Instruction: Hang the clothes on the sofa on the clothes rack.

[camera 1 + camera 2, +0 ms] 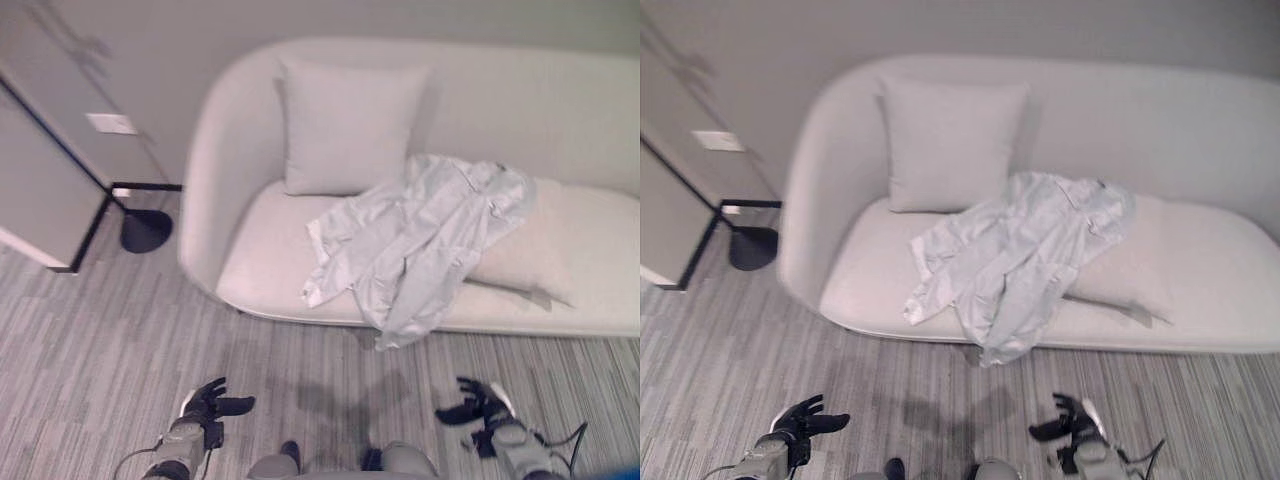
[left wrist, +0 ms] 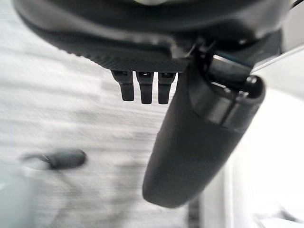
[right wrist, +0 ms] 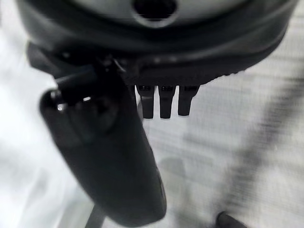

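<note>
A pale shirt lies crumpled on the sofa — left hand and right hand relaxed, empty.

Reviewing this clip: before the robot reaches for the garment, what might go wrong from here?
1. The pale shirt lies spread and crumpled, partly over a flat cushion; a grab may catch the cushion too.
2. Its hem hangs over the sofa edge, so a one-sided pull may drag it onto the floor.
3. Both the left hand and right hand hang low, open and apart from the shirt; a long reach is likely.
</note>
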